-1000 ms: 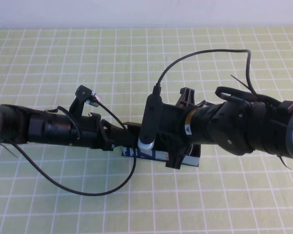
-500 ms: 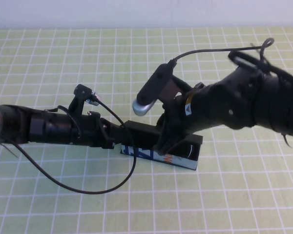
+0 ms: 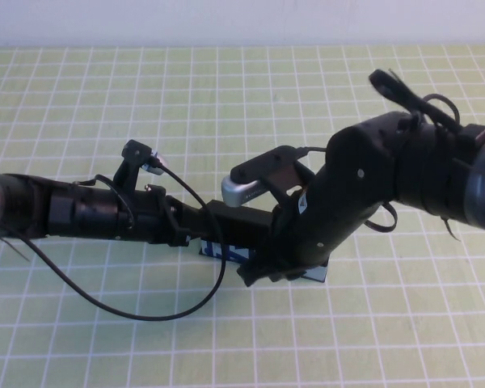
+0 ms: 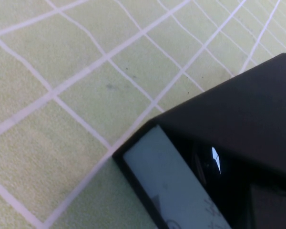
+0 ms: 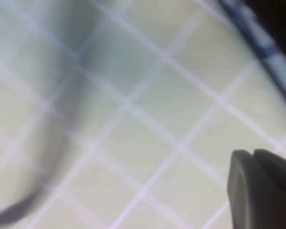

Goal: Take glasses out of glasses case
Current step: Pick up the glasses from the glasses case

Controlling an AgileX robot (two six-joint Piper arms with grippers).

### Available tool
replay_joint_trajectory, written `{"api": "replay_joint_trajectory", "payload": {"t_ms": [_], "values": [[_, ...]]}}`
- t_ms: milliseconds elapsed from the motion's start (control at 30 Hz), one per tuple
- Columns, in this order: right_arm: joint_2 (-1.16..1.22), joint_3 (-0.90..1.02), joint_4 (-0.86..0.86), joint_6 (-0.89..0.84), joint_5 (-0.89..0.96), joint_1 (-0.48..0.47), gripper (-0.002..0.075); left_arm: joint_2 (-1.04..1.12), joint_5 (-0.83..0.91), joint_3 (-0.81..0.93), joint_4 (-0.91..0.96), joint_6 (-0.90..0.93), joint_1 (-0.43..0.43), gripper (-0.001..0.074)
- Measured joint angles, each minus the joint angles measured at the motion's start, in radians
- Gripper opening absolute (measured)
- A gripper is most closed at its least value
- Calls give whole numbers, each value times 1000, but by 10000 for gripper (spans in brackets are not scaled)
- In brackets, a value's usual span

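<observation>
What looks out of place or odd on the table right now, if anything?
Nothing looks spilled or damaged. The glasses case sits flat on the checked mat, mostly hidden beneath both arms. The left tool is at its left end and the right tool at its front edge. The glasses cannot be seen.

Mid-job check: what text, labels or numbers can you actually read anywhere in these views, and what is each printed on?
No text is readable.
Glasses case: dark blue print on its light blue side, mostly hidden by the arms; no letters can be made out.
Glasses case side, left wrist view: faint grey marks, illegible.
Right arm: small orange and white sticker, too small to read.
Left gripper is at the case's left end, right gripper at its front edge.
</observation>
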Motion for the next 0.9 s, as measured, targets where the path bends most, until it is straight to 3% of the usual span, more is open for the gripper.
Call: {"api": "replay_joint_trajectory", "payload": {"t_ms": [200,467,900], "values": [[41,2,-169,158,-108,-7,-16,0,3,0,0,-9,0,-4],[60,-7,-174,184,-254,-97,-16,0,3,0,2,-11,0,-4],[247,-247,-151,163,-143,-186,-16,0,14,0,20,-14,0,-4]]}}
